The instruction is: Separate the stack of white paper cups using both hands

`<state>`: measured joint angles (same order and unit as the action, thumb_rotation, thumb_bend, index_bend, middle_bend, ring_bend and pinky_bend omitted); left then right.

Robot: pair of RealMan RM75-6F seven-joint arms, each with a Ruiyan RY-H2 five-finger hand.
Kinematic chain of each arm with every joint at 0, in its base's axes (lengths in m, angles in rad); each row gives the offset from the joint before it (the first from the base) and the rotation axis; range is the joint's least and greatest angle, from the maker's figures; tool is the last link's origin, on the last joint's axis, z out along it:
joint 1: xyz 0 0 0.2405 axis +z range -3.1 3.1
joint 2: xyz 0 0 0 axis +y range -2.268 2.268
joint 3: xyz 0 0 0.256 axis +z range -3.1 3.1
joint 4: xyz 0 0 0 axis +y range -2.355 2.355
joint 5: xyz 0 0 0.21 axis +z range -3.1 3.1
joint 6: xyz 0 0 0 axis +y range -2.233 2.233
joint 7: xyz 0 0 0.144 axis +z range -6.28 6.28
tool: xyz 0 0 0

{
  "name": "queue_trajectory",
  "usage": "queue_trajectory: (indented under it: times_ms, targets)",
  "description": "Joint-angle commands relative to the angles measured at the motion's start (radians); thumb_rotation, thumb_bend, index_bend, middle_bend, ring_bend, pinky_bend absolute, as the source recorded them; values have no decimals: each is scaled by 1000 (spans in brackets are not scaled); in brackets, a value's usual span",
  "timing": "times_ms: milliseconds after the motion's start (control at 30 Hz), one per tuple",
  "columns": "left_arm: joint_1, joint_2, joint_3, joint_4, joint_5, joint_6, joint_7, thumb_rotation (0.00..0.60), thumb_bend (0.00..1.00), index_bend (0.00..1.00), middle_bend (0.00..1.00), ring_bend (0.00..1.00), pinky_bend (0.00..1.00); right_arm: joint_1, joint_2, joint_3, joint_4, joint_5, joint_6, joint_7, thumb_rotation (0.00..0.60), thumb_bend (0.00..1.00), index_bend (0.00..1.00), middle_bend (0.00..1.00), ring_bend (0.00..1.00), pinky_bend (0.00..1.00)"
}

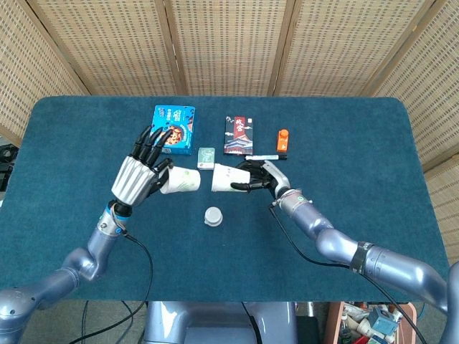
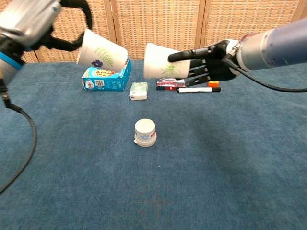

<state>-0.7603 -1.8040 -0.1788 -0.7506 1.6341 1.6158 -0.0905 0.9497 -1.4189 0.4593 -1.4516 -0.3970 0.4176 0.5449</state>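
Two white paper cups with a green leaf print are apart in the air above the table. My left hand (image 1: 140, 172) (image 2: 29, 24) holds one cup (image 1: 180, 180) (image 2: 101, 51), lying tilted with its mouth towards the left. My right hand (image 1: 262, 177) (image 2: 214, 63) holds the other cup (image 1: 229, 178) (image 2: 163, 67) on its side, fingers wrapped around it. A gap of about half a cup's width separates the two cups.
On the blue table (image 1: 358, 158) lie a small white jar (image 1: 213, 216) (image 2: 145, 132) below the cups, a blue snack box (image 1: 173, 127) (image 2: 106, 78), a small green packet (image 1: 206, 155) (image 2: 139, 90), a dark red box (image 1: 239, 133), a marker (image 2: 194, 89) and an orange item (image 1: 283, 138).
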Motion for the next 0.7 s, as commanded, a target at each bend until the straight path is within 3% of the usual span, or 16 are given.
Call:
queue_trajectory:
  times_ms: [33,300,433,700]
  targets:
    - [35,39,8,6,-5,30,-31,600,552,731,0,0,0,-19,17,-12,7,-16,-8,-2,600,432,559,578,466,625]
    - [93,123,58,34,1,16,-61,600,551,731,0,0,0,-48,39,-68,27,-94,58,-69,600,432,563,580,466,625]
    - [112,241,153,6,13,-176,-47,600,552,732,0,0,0,-53,28,-157,56,-170,184,-204,600,432,563,580,466,625]
    - [93,370,202,-145,-9,-391,66,600,552,732,0,0,0,-61,-6,-257,103,-283,346,-421,600,432,563,581,466,625]
